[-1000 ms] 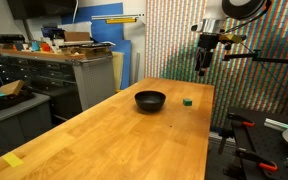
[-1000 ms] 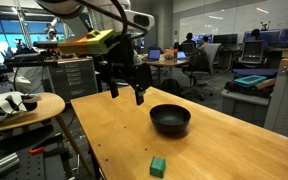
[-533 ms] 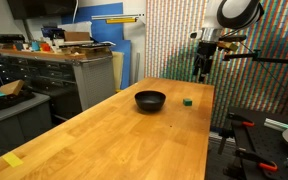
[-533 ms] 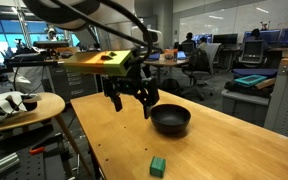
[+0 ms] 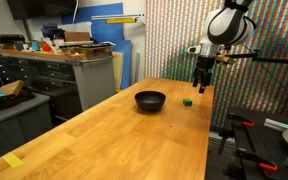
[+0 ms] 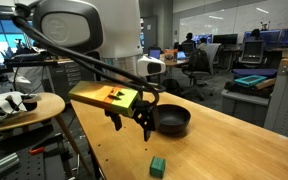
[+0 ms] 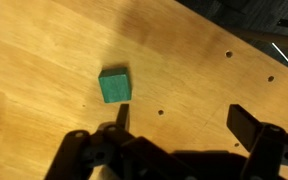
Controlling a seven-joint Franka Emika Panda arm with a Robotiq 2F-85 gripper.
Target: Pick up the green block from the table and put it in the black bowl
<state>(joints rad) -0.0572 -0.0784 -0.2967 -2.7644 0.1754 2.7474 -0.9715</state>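
On the light-wood table (image 5: 124, 140), black bowl (image 5: 150, 100) near the far end, green block (image 5: 187, 101) resting a short way right of the bowl, gripper (image 5: 201, 88) suspended farther right of the bowl and higher, above the block.

table (image 7: 44, 60): light wood with a smooth, honey-coloured, faintly sheened finish is being shown, fine grain being seen | green block (image 7: 114, 86): a matt, even face is being shown | black bowl (image 6: 170, 121): a glossy black surface is being shown | gripper (image 7: 184, 122): a matt black finish is being shown | drawer workbench (image 5: 39, 72): grey metal is being shown
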